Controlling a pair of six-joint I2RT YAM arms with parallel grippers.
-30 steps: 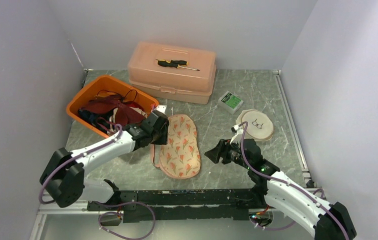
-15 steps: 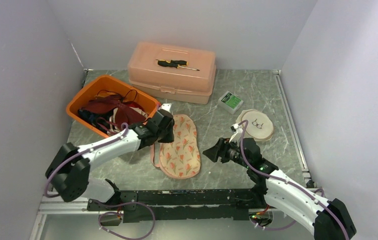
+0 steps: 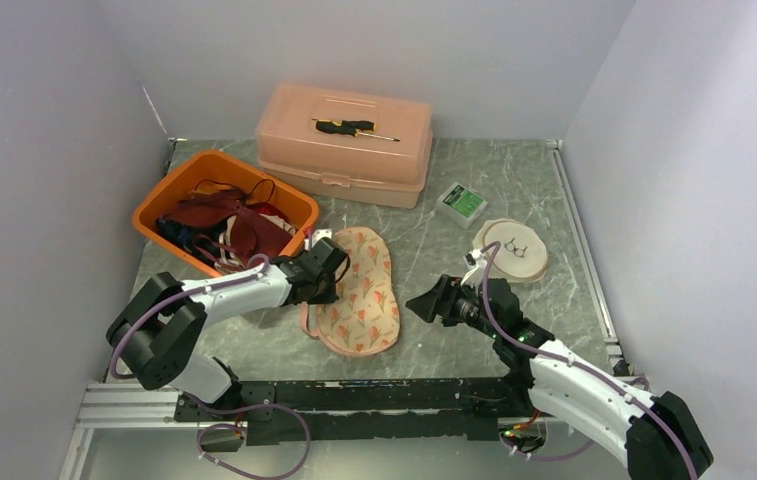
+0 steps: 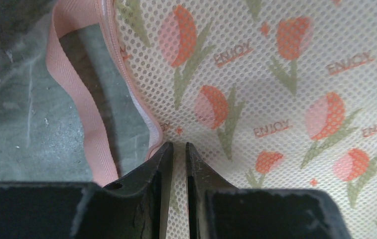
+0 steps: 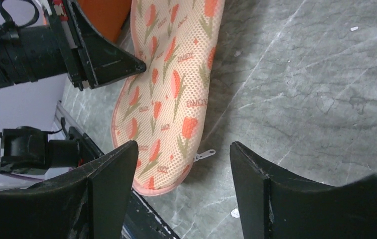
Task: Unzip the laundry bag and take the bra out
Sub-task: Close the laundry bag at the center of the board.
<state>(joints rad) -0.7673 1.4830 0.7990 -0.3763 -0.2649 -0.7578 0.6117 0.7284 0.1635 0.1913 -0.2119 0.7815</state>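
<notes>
The laundry bag (image 3: 359, 290), cream mesh with orange tulips and pink trim, lies flat on the table in front of the arms. It is zipped, and the bra is hidden. My left gripper (image 3: 326, 272) rests on the bag's left edge. In the left wrist view its jaws (image 4: 177, 145) stand almost together with mesh (image 4: 286, 74) between them, beside the pink strap (image 4: 76, 94). My right gripper (image 3: 424, 303) is open just right of the bag. In the right wrist view (image 5: 184, 145) it frames the small metal zipper pull (image 5: 203, 155) at the bag's near end.
An orange bin (image 3: 149, 213) of dark red clothes stands at the left. A pink plastic box (image 3: 344, 150) with a screwdriver (image 3: 354, 127) on it is at the back. A small green-and-white box (image 3: 461, 203) and a round beige disc (image 3: 512, 248) lie at the right.
My left gripper has moved from the bin's corner down and toward me onto the bag's left edge. My right gripper has hardly moved.
</notes>
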